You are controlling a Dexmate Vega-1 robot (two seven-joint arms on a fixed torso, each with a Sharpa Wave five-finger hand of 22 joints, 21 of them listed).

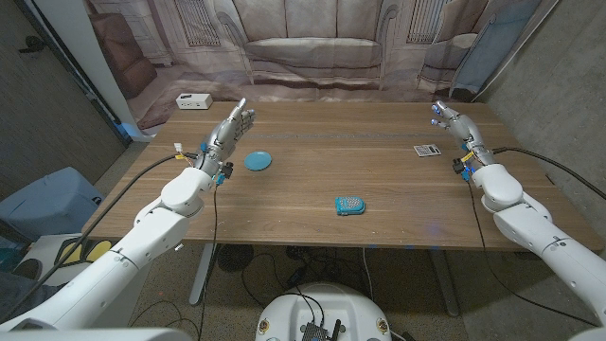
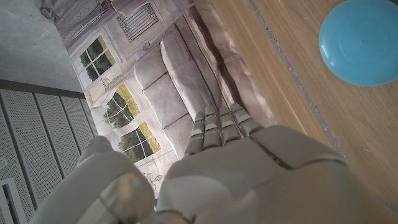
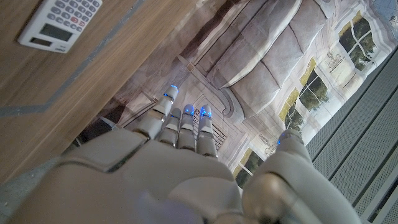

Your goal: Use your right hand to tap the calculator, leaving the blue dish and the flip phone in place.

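Wooden tabletop (image 1: 312,180) holds the calculator (image 1: 427,150) at the right of the frame, just left of my empty, open right hand (image 1: 456,126), so I should go down slowly and tap it, far from the blue dish (image 1: 258,161) and flip phone (image 1: 349,205).

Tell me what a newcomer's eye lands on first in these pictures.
Two white arms reach in from the near corners, the left robot hand and right robot hand both raised and empty. Between them on the wooden table lie a blue dish by the left robot hand, a blue flip phone near the front, and a calculator by the right.
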